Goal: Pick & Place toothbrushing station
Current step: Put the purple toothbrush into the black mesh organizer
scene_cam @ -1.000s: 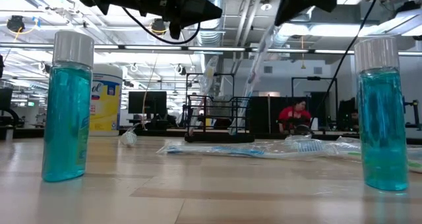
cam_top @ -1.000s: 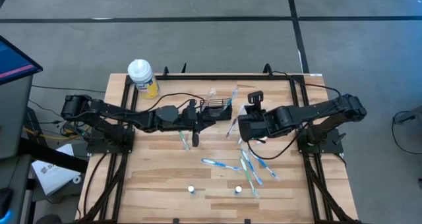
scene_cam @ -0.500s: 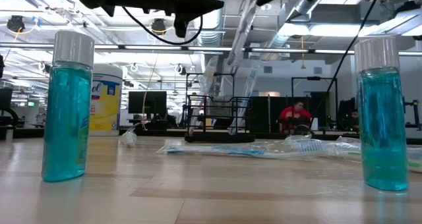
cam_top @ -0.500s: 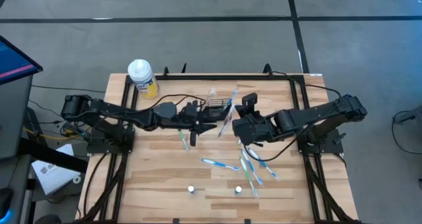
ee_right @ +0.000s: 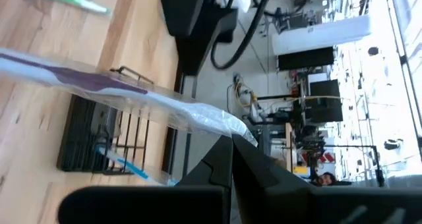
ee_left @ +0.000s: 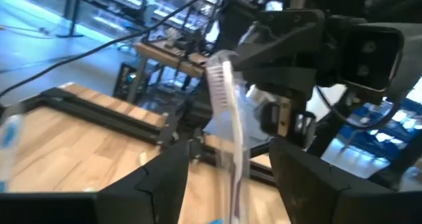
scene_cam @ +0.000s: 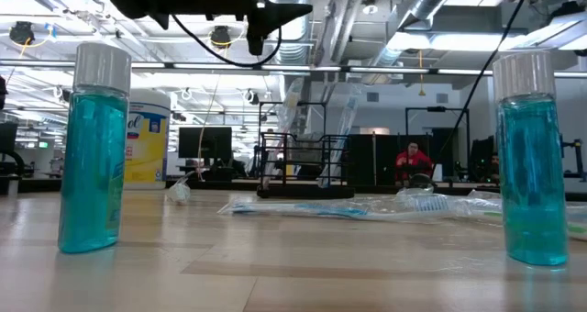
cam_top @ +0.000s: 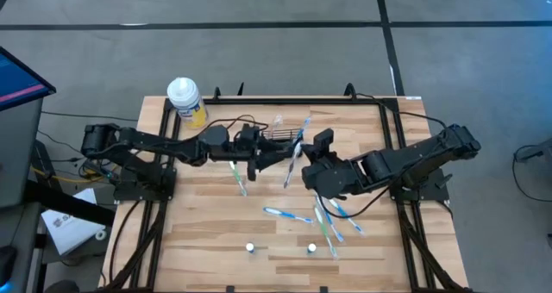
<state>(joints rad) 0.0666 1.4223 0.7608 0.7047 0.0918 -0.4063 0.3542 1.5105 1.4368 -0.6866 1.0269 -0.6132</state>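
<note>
Change: the left end effector (cam_top: 274,155), just left of centre in the high view, now has its fingers spread apart; a second ago they were nearly together.
Wrapped toothbrush: a clear-wrapped toothbrush (cam_top: 293,157) stands tilted between the two end effectors, its top leaning toward the holder. In the left wrist view the same brush (ee_left: 225,112) rises in the gap between the left fingers (ee_left: 158,178), and I cannot tell whether either finger touches it.
Right end effector: the right end effector (cam_top: 309,166), right of centre in the high view, has its fingers pressed together; the toothbrush appears pinched there at its upper, bristle end, and the wrapper (ee_right: 132,95) runs across the right wrist view just past the fingertips.
Meaning: this looks like a hand-over, with the right side holding the brush out and the left side open to take it.
Toothbrushing station: the black wire-mesh holder (cam_top: 278,140) sits on the counter (cam_top: 207,233) in the upper middle of the high view, with a blue-handled brush (ee_right: 119,159) already in it; in the low view it stands mid-frame, far back (scene_cam: 303,165).
Versus earlier frame: the right arm has swung left and down-frame, and the brush has moved with it from the holder's right side to a spot below it.
Loose items: several toothbrushes (cam_top: 332,224) lie lower right of centre.
</note>
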